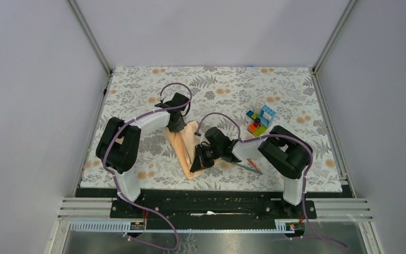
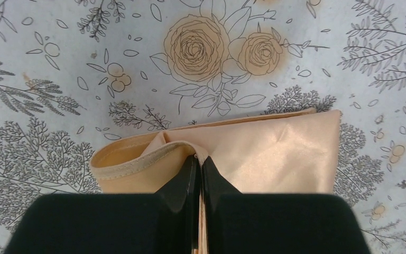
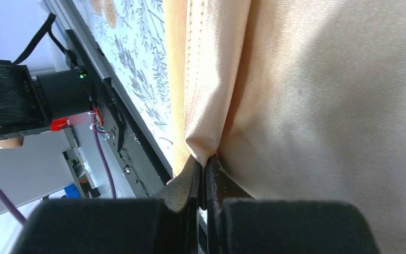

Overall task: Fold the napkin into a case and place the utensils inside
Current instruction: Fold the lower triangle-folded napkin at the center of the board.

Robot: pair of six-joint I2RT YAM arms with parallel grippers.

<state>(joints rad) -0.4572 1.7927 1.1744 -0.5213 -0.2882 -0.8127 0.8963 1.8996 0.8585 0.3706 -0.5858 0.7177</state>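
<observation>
The peach-orange napkin (image 1: 184, 144) lies partly folded on the floral mat between my arms. My left gripper (image 1: 178, 127) is shut on its far edge; in the left wrist view the gripper (image 2: 200, 157) pinches a hemmed fold of the napkin (image 2: 275, 148). My right gripper (image 1: 198, 161) is shut on the near edge; in the right wrist view the gripper (image 3: 205, 161) pinches a pleat of the napkin (image 3: 322, 95), lifted off the mat. The orange and teal utensils (image 1: 251, 168) lie on the mat under my right arm, partly hidden.
A cluster of multicoloured toy blocks (image 1: 260, 120) stands at the right of the floral mat (image 1: 137, 90). The black base rail (image 1: 211, 203) runs along the near edge, also seen in the right wrist view (image 3: 132, 153). Grey walls enclose the table.
</observation>
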